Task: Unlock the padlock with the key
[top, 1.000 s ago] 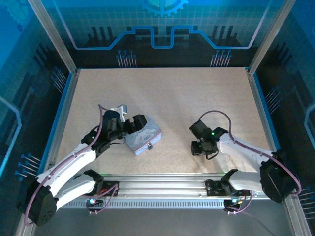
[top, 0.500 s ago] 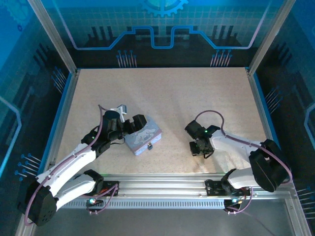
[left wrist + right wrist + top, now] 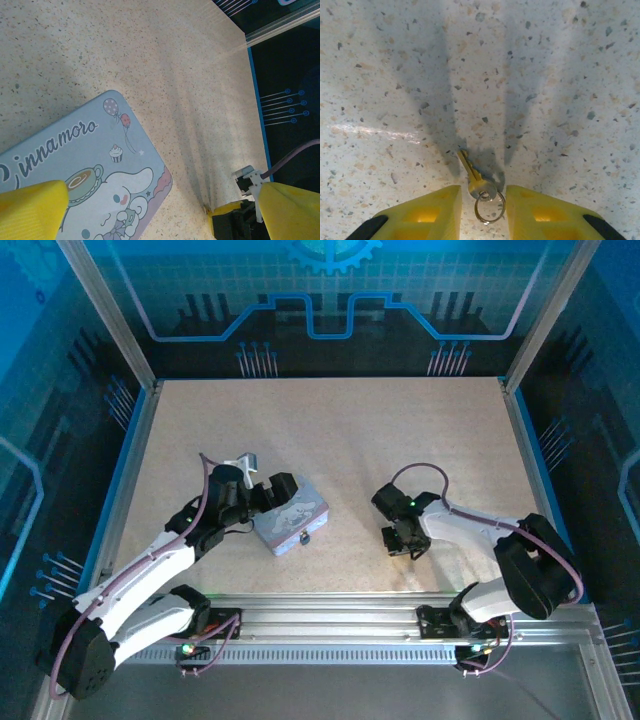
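The key point(image 3: 472, 175) lies flat on the speckled table point(image 3: 350, 430), blade pointing to about 11 o'clock. Its round head sits at the near end, and a loose ring point(image 3: 504, 206) hangs off it toward 6 o'clock.

The right tool point(image 3: 482, 194) is low over it, one yellow finger on each side of the head. The jaws are apart with a sliver of table showing both sides, so there's no grip yet.

I'd judge the key light, stiff and slick, and likely to skate or flip if pinched off-centre. The head is the place to take it, which leaves the blade free for the lock. The ring will just dangle.

From above, the right tool point(image 3: 400, 545) sits at 3 o'clock from the tin point(image 3: 293, 515). The padlock point(image 3: 305, 537) is a small dark speck at the tin's 5 o'clock edge, well apart from the key.

The left tool point(image 3: 160, 200) is spread wide at the tin, holding nothing.
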Controlling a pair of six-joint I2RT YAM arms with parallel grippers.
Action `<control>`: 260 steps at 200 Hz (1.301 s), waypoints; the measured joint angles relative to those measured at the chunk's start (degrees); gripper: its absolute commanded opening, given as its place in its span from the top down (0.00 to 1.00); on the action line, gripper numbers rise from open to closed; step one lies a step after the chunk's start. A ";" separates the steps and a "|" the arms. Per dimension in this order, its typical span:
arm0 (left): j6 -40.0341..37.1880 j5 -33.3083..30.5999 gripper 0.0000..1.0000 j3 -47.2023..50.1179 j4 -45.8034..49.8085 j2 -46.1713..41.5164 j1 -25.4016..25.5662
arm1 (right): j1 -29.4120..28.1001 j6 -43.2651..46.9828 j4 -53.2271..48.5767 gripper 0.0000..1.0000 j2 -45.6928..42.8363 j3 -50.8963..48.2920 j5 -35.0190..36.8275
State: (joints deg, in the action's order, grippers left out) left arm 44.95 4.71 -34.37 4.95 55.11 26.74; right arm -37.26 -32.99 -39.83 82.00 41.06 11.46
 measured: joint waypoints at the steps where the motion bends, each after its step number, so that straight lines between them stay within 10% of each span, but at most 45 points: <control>1: 0.00 0.00 0.01 0.00 0.00 0.00 0.00 | 0.00 0.02 0.00 0.71 0.07 0.04 -0.02; 260: 0.37 0.22 0.02 -2.23 2.56 0.00 -0.26 | -0.24 1.49 0.94 1.00 -0.92 1.99 -2.80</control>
State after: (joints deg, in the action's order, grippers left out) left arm 45.32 4.93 -36.60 7.51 55.11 26.48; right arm -37.50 -31.51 -38.89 81.08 43.05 8.67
